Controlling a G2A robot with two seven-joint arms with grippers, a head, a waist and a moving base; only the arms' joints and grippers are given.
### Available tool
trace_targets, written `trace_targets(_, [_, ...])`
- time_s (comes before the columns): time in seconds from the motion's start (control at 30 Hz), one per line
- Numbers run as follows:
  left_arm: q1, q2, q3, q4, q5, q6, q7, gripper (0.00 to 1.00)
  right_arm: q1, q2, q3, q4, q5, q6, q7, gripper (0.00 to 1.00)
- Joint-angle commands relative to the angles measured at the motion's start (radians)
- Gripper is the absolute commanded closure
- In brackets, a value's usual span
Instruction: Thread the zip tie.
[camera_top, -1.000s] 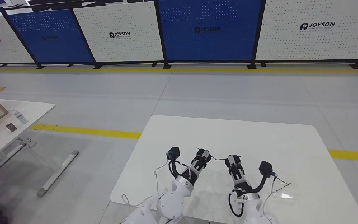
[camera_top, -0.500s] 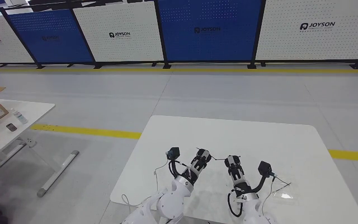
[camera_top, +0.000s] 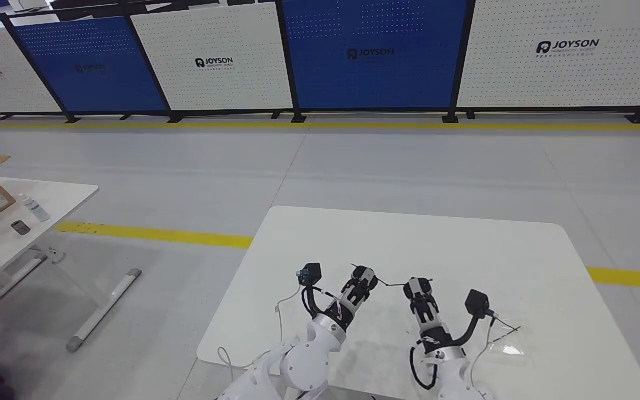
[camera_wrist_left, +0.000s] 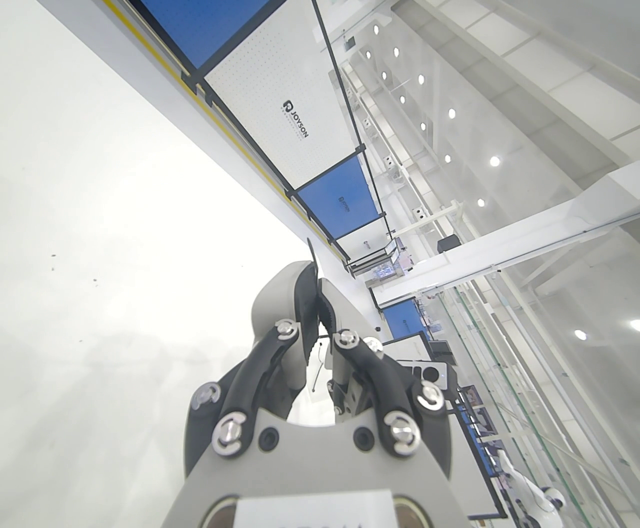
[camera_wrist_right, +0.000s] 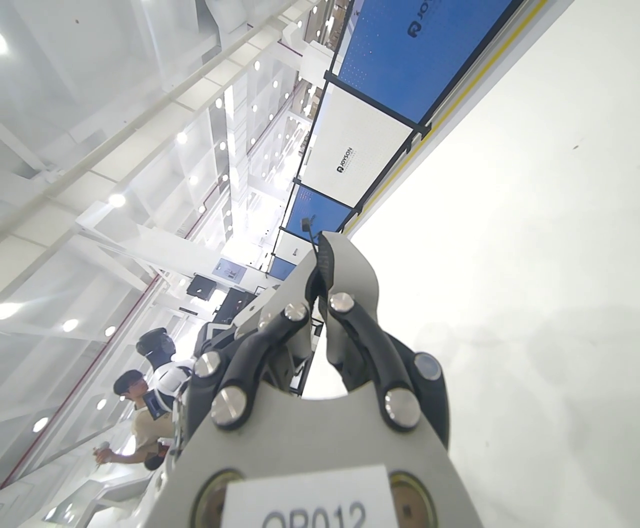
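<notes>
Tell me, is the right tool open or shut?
Shut: the right tool pinches the zip tie, whose head pokes out past its fingers.

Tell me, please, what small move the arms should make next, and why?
Probably bring the left gripper slightly toward the right gripper, aiming the tail at the head. Both grippers are shut on the zip tie, the tail poking past one and the head past the other, seemingly not yet joined.
</notes>
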Motion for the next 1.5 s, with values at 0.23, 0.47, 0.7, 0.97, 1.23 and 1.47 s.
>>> trace_targets(0.23, [0.0,0.0,0.0,0.0,0.0,0.0,0.0,1.0,-0.011,-0.006,0.016,0.001,-0.004,-0.014,0.016,1.0])
trace_targets(0.47, [0.0,0.0,0.0,0.0,0.0,0.0,0.0,1.0,-0.007,-0.013,0.017,0.001,-0.013,-0.006,0.024,1.0])
trace_targets(0.7, [0.0,0.0,0.0,0.0,0.0,0.0,0.0,1.0,-0.003,-0.021,0.017,0.011,-0.023,0.005,0.022,1.0])
trace_targets(0.97, [0.0,0.0,0.0,0.0,0.0,0.0,0.0,1.0,-0.01,-0.028,0.023,0.014,-0.031,0.002,0.024,1.0])
trace_targets(1.23, [0.0,0.0,0.0,0.0,0.0,0.0,0.0,1.0,-0.019,-0.033,0.03,0.011,-0.039,-0.004,0.027,1.0])
trace_targets(1.47, [0.0,0.0,0.0,0.0,0.0,0.0,0.0,1.0,-0.012,-0.04,0.025,0.013,-0.054,0.01,0.028,1.0])
